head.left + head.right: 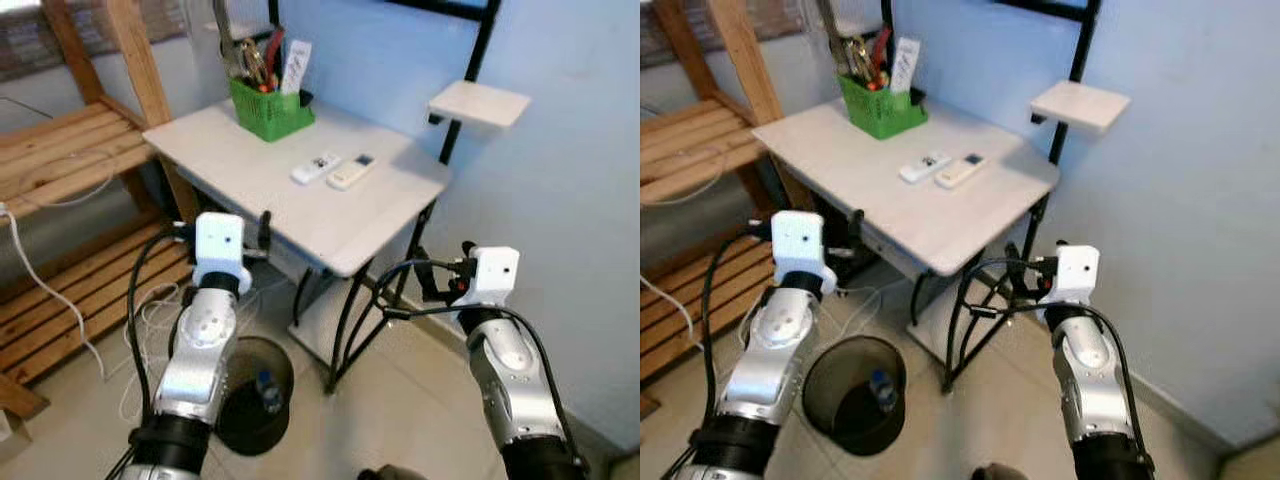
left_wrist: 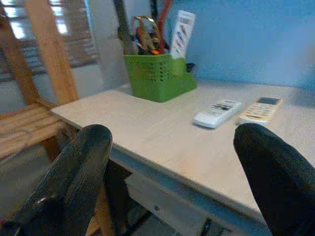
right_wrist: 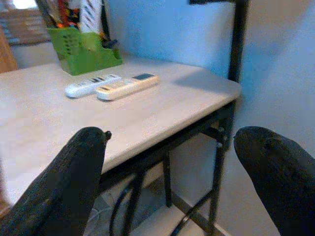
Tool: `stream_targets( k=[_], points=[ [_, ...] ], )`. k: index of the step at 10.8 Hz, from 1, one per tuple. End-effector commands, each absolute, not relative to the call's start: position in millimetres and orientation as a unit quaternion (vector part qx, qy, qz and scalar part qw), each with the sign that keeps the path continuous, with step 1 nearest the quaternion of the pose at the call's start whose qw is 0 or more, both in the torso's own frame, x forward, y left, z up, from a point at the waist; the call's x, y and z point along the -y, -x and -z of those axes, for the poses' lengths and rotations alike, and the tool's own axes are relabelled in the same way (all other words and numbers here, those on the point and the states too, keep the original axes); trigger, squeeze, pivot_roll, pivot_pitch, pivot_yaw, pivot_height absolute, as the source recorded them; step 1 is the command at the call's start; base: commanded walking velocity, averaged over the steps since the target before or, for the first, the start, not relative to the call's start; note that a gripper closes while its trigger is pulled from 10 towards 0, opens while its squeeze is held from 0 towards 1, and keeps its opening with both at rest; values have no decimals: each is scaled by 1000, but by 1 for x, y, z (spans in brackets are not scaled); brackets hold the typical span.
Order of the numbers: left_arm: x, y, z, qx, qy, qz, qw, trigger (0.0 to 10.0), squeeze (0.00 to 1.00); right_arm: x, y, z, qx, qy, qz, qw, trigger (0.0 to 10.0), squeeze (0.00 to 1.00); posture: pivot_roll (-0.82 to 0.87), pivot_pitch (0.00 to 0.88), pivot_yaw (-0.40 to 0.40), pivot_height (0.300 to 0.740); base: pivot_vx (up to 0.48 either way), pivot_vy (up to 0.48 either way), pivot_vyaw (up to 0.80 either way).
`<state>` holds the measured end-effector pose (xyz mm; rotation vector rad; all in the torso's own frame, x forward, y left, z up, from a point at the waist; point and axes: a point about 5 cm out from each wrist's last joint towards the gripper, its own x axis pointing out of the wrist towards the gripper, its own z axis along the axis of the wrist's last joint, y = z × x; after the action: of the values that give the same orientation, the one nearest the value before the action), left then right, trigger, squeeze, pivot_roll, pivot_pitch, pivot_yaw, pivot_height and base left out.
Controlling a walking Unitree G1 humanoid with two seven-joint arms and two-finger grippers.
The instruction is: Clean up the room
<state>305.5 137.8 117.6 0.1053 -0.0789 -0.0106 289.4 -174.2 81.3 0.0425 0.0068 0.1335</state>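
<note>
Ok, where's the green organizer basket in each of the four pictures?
Left eye view: green basket at the table's far left corner, top centre.
Right eye view: top left-centre.
Left wrist view: upper middle, beyond the open claw.
Right wrist view: upper left.
Shared landmark: the two white remotes lying side by side nearer than it.

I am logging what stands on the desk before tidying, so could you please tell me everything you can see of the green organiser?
The green organiser is a boxy caddy that looks like plastic, its walls pierced with a grid of small holes, with a lower compartment stepped down on one side. It stands upright at the back of the white desk, near the blue wall. Scissors, red-handled tools and a white card stick up out of it. The two remotes lie apart from it, nearer the front. Neither gripper touches it.
</note>
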Motion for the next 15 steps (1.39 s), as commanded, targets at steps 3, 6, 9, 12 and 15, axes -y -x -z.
stream_targets(
  k=[3,6,9,12,15],
  points=[
    [-134,-308,-120,50,-72,5,996,10000,0,174,-289,-78,-15,-18,-70,997,10000,0,-57,0,8,740,0,-291,0],
    [-130,-309,-118,43,-77,19,996,10000,0,172,-287,-76,-20,-21,-72,997,10000,0,-58,0,12,740,0,0,0],
    [-130,-310,-116,41,-83,28,995,10000,0,174,-288,-75,-26,-19,-72,997,10000,0,-58,0,18,740,0,0,-763],
    [-129,-307,-112,37,-85,33,995,10000,0,176,-289,-73,-29,-17,-69,997,10000,0,-54,0,15,740,0,0,-750],
    [-141,-274,-94,29,-83,75,993,10000,0,195,-277,-76,-14,5,-49,999,10000,0,-49,0,6,740,0,0,-750]
  ],
)
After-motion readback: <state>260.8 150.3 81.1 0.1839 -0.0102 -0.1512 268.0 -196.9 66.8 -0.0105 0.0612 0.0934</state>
